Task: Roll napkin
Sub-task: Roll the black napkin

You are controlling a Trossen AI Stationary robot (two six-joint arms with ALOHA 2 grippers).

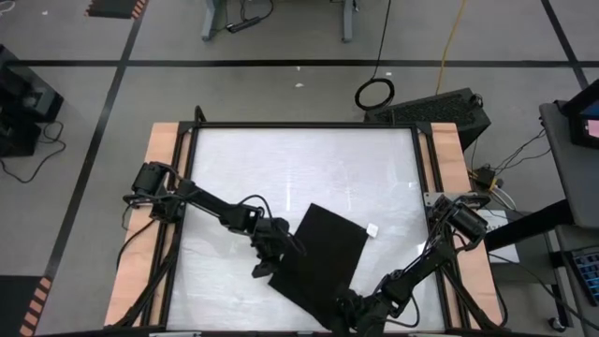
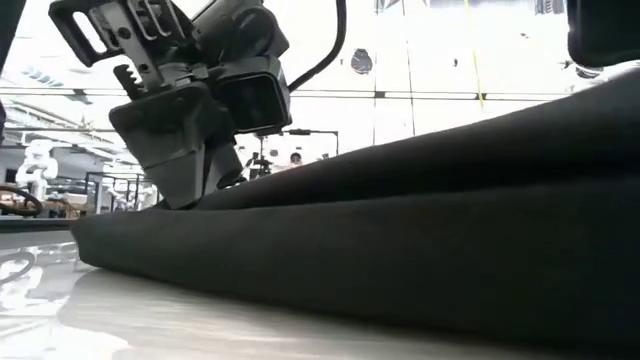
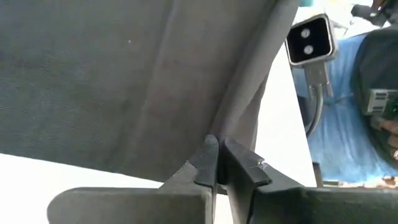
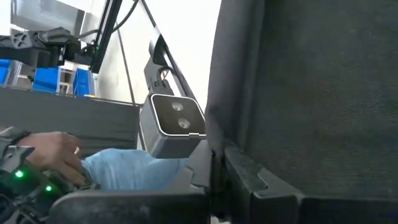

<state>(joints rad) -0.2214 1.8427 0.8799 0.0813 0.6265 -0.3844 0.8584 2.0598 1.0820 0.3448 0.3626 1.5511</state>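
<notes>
I have the napkin (image 1: 320, 260) lying as a dark tilted sheet in the lower middle of the overhead picture, on the white table (image 1: 281, 168), its small white tag (image 1: 372, 228) poking out at the sheet's right corner. My left pincer (image 1: 281, 251) is down at the cloth's left edge, fingers pressed together on a fold of fabric, as my left wrist picture shows with the cloth gathered right at the fingertips (image 3: 207, 155). My right pincer (image 1: 348, 309) sits at the bottom corner of the cloth, near the lower edge of the frame, likewise closed with the cloth's edge caught between its fingers. From table height the napkin (image 2: 400, 240) already looks doubled over into a thick low ridge. I judge the roll is just starting: both edges gripped. Next I should open my left pincer and back it off to take a new grip, while the right one stays put and keeps its hold, without stretching or skewing the cloth.
</notes>
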